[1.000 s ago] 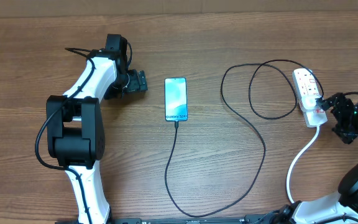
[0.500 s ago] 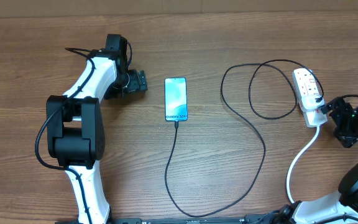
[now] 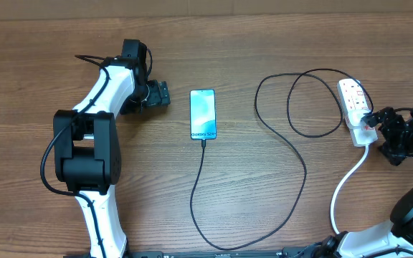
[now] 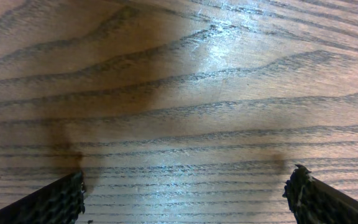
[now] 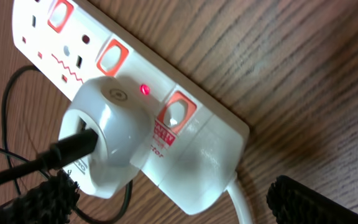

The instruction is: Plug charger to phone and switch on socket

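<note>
Since half a second ago, the right gripper (image 3: 381, 135) has edged back toward the socket (image 3: 355, 106); nothing else on the table (image 3: 264, 43) has shifted. From above I count two arms, one phone (image 3: 202, 114), one charger (image 3: 303, 168) and one socket. The phone lies flat mid-table with its screen lit, and the charger's tip meets its bottom edge. From there the black cable runs toward me, curves right and loops up to the socket at the far right.

My right wrist camera shows three red-framed switches on the socket (image 5: 210, 143), one red light (image 5: 145, 89) glowing, and one white adapter (image 5: 104, 137) plugged in with the black lead coming out of it. The right jaws are spread wide, just beside the socket's near end, and they hold nothing. The left gripper (image 3: 165, 94) sits left of the phone, well apart from it. Its fingertips (image 4: 58, 200) are wide apart over bare wood, gripping nothing.
</note>
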### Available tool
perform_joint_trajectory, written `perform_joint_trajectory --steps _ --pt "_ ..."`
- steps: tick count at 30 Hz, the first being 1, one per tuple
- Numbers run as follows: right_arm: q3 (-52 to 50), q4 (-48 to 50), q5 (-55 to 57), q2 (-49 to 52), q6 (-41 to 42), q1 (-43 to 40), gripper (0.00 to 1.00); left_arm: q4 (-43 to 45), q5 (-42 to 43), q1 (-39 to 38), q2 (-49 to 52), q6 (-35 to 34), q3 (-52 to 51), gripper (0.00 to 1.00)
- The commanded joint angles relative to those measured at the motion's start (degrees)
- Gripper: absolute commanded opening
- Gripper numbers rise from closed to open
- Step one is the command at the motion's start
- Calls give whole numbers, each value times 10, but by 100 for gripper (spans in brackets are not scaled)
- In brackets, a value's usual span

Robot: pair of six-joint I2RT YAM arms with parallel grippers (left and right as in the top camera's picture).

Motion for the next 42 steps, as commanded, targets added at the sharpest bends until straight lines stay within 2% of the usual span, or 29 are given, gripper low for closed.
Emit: perform_joint_trajectory --steps 1,8,15,21,31,42 --pt "4 13 7 1 -2 2 100 4 7 6 42 2 -23 100" --pt "-22 41 38 8 1 2 100 4 7 6 42 2 -23 100" --pt "-25 21 40 8 3 2 100 4 7 6 42 2 -23 100" --pt "-25 1 124 8 46 2 100 4 7 6 42 2 -23 100" --pt "-20 -2 85 7 45 2 100 4 7 6 42 2 -23 100" --pt "1 -31 61 -64 5 16 99 4 7 6 42 2 -23 100"
